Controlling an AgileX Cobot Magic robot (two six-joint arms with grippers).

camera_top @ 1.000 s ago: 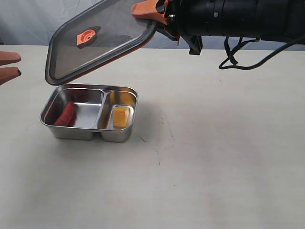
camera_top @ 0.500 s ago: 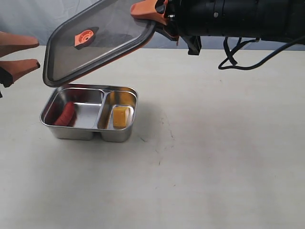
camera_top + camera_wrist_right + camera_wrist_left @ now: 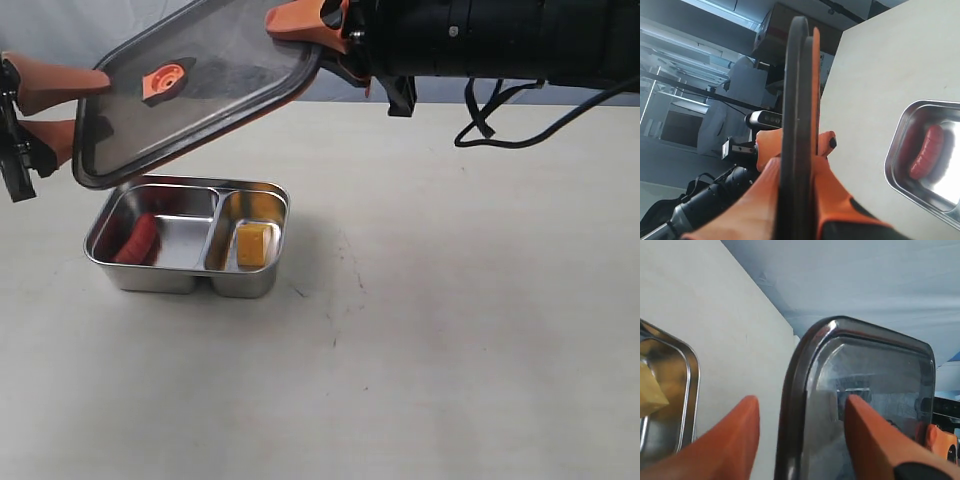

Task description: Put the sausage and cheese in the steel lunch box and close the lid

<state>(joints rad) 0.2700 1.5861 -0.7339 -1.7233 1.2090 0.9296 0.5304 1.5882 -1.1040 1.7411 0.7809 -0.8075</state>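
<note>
A pale flat surface (image 3: 450, 330) carries everything. Above it, a dark smoky translucent rectangular lid (image 3: 215, 60) with an orange centre valve (image 3: 165, 77) hangs tilted over a shiny two-compartment steel lunch box (image 3: 190, 283), clear of its rim. The right end effector (image 3: 300, 22) is clamped on the lid's far corner. The left end effector (image 3: 88, 105) stands wide, its orange fingers (image 3: 735, 440) straddling the opposite edge. A glossy red curved sausage (image 3: 137, 238) lies in the larger compartment, and a yellow-orange cheese block (image 3: 251, 243) in the smaller.
</note>
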